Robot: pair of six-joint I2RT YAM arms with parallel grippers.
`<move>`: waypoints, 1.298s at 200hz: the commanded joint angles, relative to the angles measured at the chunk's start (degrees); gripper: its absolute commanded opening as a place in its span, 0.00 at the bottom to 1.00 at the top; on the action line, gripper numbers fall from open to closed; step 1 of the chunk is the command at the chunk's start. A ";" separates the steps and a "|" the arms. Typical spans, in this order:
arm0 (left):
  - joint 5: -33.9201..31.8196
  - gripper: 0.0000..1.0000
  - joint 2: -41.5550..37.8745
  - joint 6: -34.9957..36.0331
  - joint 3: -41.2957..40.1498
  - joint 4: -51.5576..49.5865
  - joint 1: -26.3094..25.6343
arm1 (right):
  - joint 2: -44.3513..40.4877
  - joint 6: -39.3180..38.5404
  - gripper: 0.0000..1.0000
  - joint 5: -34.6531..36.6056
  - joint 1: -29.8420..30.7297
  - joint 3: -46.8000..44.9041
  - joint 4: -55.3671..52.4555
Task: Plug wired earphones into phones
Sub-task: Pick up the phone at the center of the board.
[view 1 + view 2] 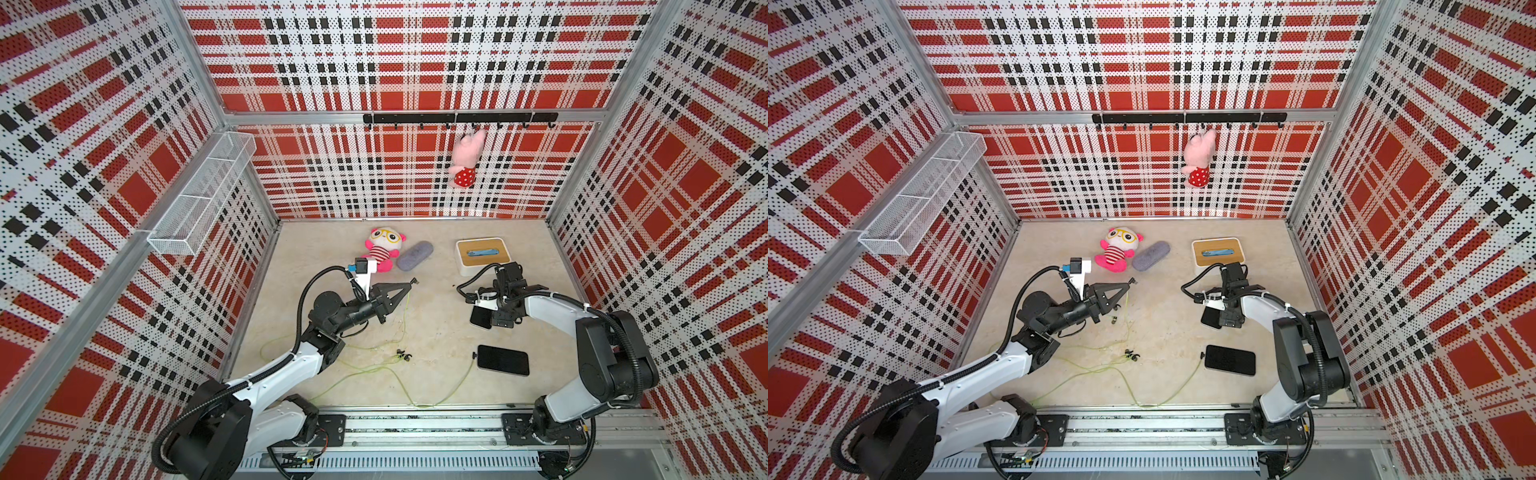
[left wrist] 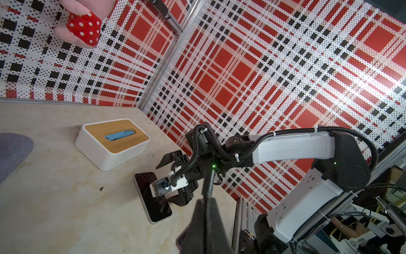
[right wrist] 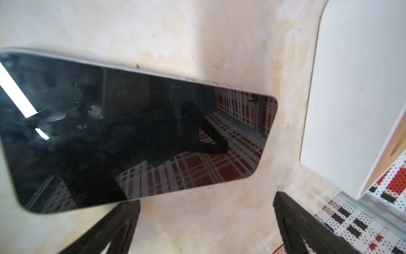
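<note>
step: second pairing, as i judge it. one plug is in hand and the far phone has no cable at it, while the near phone looks already served.
next move: the right gripper should shift over the far phone and steady it by its long edges. the left can then line the plug up with the socket, though i cannot tell which short edge carries the socket.
left arm (image 1: 286,365): lower left of a top view, reaching up and right, fingers pointing right.
left gripper (image 1: 408,285): left of centre, fully closed, pinching the held plug (image 1: 414,281), whose tip pokes out past the fingers.
cable (image 1: 409,305): pale yellow-green, hanging slack from the pinch to the table, then looping toward the bottom of the frame.
earbuds (image 1: 401,355): low centre, loose on the table.
second plug (image 1: 474,355): right of centre, touching the left short edge of the near phone; too small to tell whether it is seated or only butted.
near phone (image 1: 503,360): lower right of centre, flat, screen up.
far phone (image 1: 481,318): just above it, flat, half hidden under the right wrist.
right gripper (image 3: 205,200): spread wide, empty, pointing down. in the wrist view one finger overlaps the phone's long edge and the other is over bare table.
right arm (image 1: 552,307): from lower right, elbow high, forearm reaching left.
tissue box (image 1: 498,255): just above the right gripper, close enough to knock.
</note>
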 commanded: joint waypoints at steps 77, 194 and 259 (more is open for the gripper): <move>4.99 0.00 0.98 -1.64 -0.20 1.93 2.96 | 17.96 -1.84 1.00 -15.21 1.24 20.96 -22.99; 12.24 0.00 5.84 -4.57 0.99 2.51 3.59 | 31.10 -7.89 1.00 -15.12 -2.32 36.15 -31.29; 13.30 0.00 9.25 -5.50 2.97 3.48 3.46 | 33.10 -8.79 0.85 -17.76 -2.24 35.81 -34.91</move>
